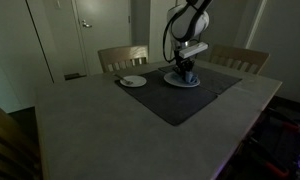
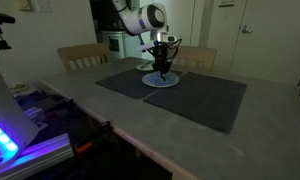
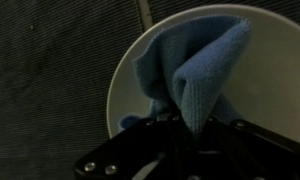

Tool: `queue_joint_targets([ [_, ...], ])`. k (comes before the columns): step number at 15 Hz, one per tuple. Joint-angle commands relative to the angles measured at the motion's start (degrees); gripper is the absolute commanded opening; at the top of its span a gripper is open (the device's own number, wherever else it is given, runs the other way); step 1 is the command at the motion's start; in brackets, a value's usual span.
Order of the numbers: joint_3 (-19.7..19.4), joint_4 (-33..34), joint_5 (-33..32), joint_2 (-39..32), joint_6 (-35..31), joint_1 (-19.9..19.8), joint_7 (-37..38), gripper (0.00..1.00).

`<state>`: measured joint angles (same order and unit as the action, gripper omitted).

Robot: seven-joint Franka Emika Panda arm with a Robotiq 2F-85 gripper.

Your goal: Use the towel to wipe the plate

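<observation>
The gripper (image 3: 194,126) was pinched closed on the blue towel (image 3: 195,60); the towel sat bunched on the white plate (image 3: 124,85); a dark placemat (image 3: 50,80) lay beneath.

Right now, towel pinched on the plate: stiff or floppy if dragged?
Likely floppy: the towel folds and drapes from the gripper. Probably light, with a fuzzy weave that should grip rather than slip. Dragged across the plate, it may bunch, being pinched at one fold only.

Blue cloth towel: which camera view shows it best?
Wrist view: the blue cloth towel is large and clear, bunched on the round white plate and pinched in the gripper. In both exterior views it is only a small blue patch under the gripper.
</observation>
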<state>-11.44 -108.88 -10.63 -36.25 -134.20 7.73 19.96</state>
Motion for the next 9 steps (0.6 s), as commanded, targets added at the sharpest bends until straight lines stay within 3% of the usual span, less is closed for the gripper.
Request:
queue_joint_targets([
  [1,4.69,-0.77,1.87,1.70,1.72,-2.61,-6.23,0.03],
  [6,8.16,-0.24,4.72,2.49,0.57,-4.04,-10.64,0.03],
  [9,8.23,-0.51,4.44,4.03,0.62,-3.67,-11.16,0.03],
])
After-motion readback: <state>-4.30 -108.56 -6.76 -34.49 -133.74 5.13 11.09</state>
